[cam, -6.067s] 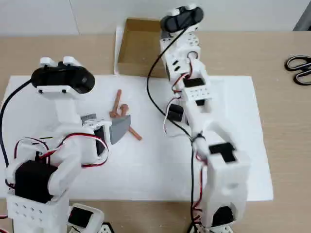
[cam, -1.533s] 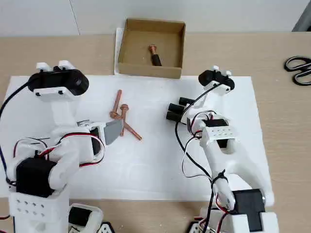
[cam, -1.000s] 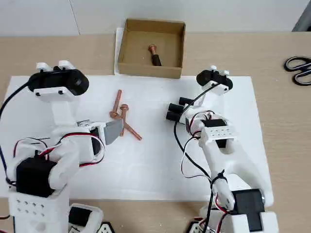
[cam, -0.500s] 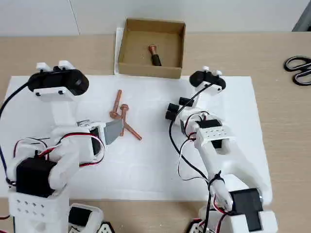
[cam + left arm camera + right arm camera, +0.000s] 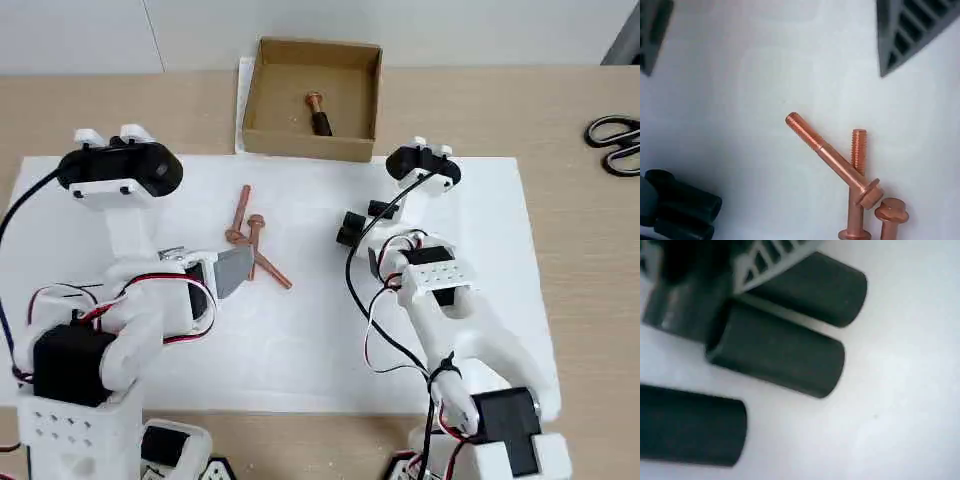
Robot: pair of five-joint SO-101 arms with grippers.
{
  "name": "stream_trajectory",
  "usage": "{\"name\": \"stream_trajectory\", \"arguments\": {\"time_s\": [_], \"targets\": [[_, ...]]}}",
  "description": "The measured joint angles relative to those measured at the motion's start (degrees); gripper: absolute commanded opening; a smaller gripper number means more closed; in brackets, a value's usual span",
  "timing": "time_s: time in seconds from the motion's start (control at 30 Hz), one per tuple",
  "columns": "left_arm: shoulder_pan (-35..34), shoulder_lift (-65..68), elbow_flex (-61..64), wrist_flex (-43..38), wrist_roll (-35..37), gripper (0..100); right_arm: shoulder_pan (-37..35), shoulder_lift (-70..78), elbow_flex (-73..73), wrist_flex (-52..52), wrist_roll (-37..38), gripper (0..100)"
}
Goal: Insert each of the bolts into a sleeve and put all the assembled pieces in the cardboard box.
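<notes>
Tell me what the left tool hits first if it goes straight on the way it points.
Probably the slanted bolt: its threaded end lies nearest ahead of the open left tool, with two more bolts just beyond. Height is unclear, so it might meet the white sheet first.

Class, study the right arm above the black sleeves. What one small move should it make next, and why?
Probably the right gripper should ease down onto one of the three sleeves and take it. It hangs close over them, three bolts lie loose on the white mat, and just one assembled piece is in the cardboard box.
</notes>
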Motion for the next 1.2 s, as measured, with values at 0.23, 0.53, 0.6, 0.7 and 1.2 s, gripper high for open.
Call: {"name": "stream_trajectory", "arguments": {"time_s": [0.23,0.53,0.6,0.7,1.2], "targets": [[0.00,0.00,0.00,0.00,0.00,27,0.00,0.00,-0.09,0.62,0.00,8.4],[0.00,0.00,0.00,0.00,0.00,27,2.46,0.09,-6.07,12.40,0.00,8.4],[0.00,0.00,0.00,0.00,0.00,27,4.13,0.09,-6.86,13.63,0.00,8.4],[0.00,0.00,0.00,0.00,0.00,27,5.98,-0.09,-7.82,15.56,1.93,8.4],[0.00,0.00,0.00,0.00,0.00,27,5.71,-17.14,-8.00,19.25,4.13,8.3]]}}
